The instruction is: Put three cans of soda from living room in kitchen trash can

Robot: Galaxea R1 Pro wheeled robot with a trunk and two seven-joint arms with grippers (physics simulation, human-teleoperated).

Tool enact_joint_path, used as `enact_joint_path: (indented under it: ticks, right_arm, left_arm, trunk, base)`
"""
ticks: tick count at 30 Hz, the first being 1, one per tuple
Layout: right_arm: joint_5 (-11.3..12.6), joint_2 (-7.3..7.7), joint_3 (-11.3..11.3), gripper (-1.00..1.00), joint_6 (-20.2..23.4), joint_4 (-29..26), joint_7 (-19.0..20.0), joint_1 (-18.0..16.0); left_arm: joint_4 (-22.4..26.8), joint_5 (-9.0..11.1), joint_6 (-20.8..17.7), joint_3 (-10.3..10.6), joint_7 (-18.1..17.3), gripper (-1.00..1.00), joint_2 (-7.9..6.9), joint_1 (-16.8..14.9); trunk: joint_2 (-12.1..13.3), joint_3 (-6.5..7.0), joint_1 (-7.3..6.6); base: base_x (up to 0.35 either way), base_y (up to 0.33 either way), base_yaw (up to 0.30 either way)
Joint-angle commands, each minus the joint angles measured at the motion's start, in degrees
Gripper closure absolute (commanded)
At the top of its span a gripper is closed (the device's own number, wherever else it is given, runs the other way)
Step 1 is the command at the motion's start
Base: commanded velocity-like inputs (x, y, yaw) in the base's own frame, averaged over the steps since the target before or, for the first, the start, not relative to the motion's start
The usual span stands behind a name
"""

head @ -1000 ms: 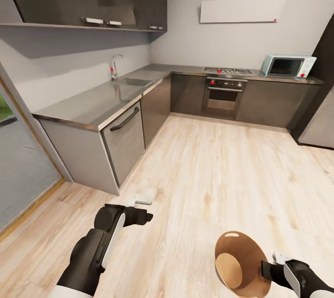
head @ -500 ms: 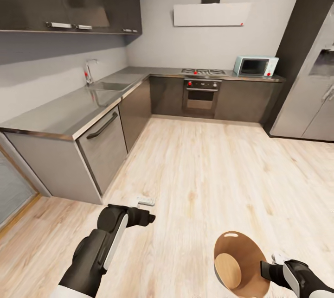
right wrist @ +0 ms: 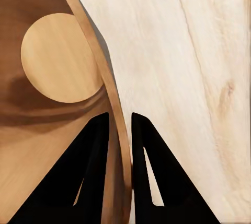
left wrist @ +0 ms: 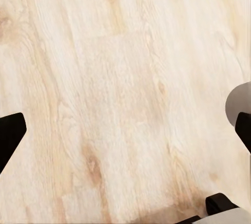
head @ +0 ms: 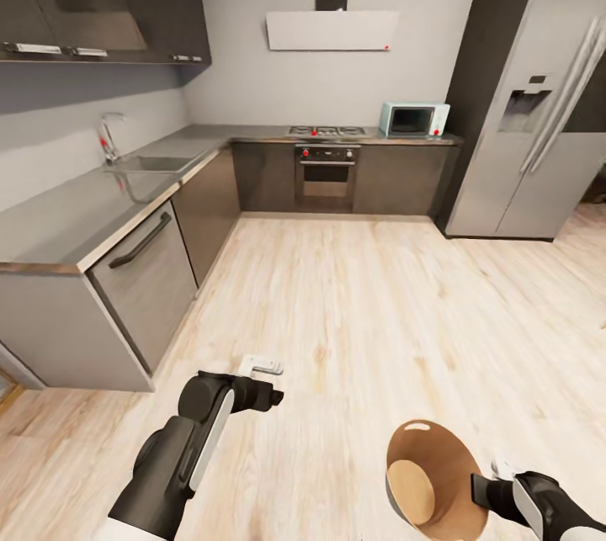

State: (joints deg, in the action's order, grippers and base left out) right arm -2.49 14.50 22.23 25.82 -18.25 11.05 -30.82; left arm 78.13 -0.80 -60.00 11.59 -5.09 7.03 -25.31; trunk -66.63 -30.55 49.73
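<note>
Two fingers of the right gripper (right wrist: 119,125) pinched the tash can (head: 429,474) rim; left gripper (left wrist: 125,130) hung wide open over the floor (head: 379,314)

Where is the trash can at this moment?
In the head view the tash can is low on the robot's right side, above the wood floor. The right gripper holds it by the rim, one finger inside and one outside.
</note>
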Motion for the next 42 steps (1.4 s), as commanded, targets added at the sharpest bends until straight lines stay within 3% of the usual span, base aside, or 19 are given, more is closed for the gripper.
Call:
enact_joint_path:
  ticks: [1, 10, 42]
  right_arm:
    - [0.6, -0.03, 0.2, 1.0, 0.1, 0.0, 0.6, 0.0]
    - [0.6, 0.02, 0.2, 1.0, 0.4, 0.0, 5.2, 0.0]
    - [0.7, 0.18, 0.2, 1.0, 1.7, 0.0, 5.8, -0.1]
  left_arm:
    - [0.0, 0.0, 0.0, 0.0, 0.0, -1.0, 0.0, 0.0]
    - [0.0, 0.0, 0.0, 0.0, -0.1, -1.0, 0.0, 0.0]
    - [0.0, 0.0, 0.0, 0.8, 0.0, -1.0, 0.0, 0.0]
  trunk:
    - [0.0, 0.01, 0.0]
    - [0.0, 0.01, 0.0]
    - [0.0, 1.01, 0.0]
  base:
    - [0.0, 0.0, -0.286]
    - [0.0, 0.0, -0.286]
    - [0.0, 0.0, -0.276]
